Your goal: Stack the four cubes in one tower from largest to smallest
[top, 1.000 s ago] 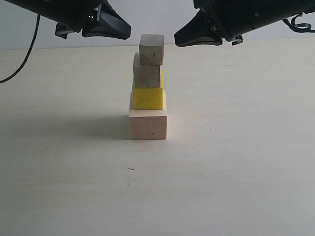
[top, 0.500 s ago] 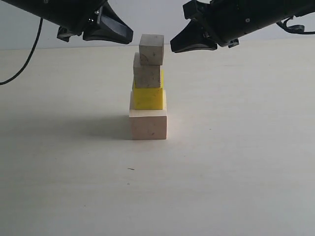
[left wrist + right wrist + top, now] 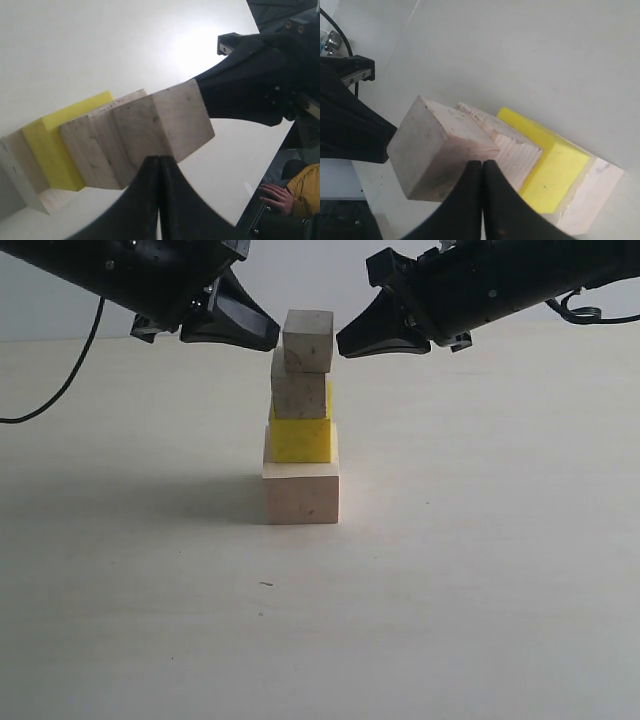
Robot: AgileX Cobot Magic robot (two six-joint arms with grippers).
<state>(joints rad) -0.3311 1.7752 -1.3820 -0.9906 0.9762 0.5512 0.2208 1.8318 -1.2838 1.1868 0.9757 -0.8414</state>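
Reading from the left of the exterior view: a black cable (image 3: 60, 390) hangs over the table (image 3: 480, 570), then the left gripper (image 3: 270, 340) points in at the height of the tower's top. Its fingers are pressed together with nothing between them, confirmed in the left wrist view (image 3: 159, 167). The tip is just beside the left face of the top small cube (image 3: 307, 340); contact cannot be told. The tower (image 3: 300, 420) stands mid-table, four high: large pale wood cube (image 3: 301, 494) on the table, yellow cube (image 3: 300, 438) on it, lower small cube (image 3: 299, 394) next, set toward the yellow cube's left edge, and the top small cube shifted slightly right on that. All four sit upright. On the right, the right gripper (image 3: 345, 345) mirrors the left one, its fingers closed flat on each other and empty (image 3: 482, 167), tip just beside the top cube's right face; touching or not cannot be told.
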